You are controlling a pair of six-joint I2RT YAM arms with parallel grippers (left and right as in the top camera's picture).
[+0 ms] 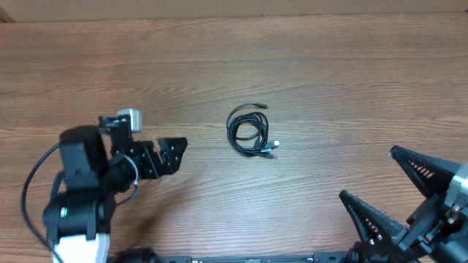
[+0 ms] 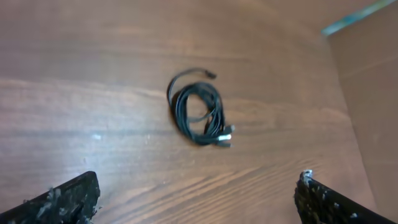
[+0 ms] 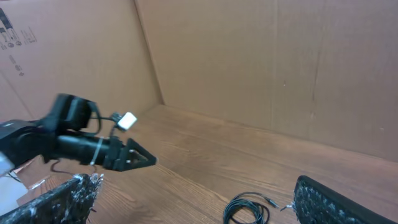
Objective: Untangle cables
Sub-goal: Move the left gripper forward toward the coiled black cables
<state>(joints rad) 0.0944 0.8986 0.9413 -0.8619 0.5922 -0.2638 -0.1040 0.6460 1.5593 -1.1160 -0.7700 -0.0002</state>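
while the cables (image 1: 248,130) lay in one small coiled bundle near the middle of the table (image 1: 329,66), both arms stood well apart from them, one on either side. the left arm (image 1: 80,190) sat at the lower left of the overhead view, its upper part rising from the near edge and its wrist turned to the right, so that the left gripper (image 1: 179,150) pointed across the wood toward the bundle. seen from its own wrist camera, that gripper was spread fully wide, one finger (image 2: 65,202) in each lower corner of the view, with bare table between them and the coil lying ahead, about centred; it held nothing. the right arm reached in from the lower right corner, and the right gripper (image 1: 369,174) was angled up and to the left, its two fingers splayed in a broad v and gripping nothing. its wrist camera looked low across the table toward a cardboard wall (image 3: 249,62), with the coil just inside the right-hand finger. the bundle showed silvery plug ends at its lower right, and one loose end arced out over its top. neither gripper touched it.
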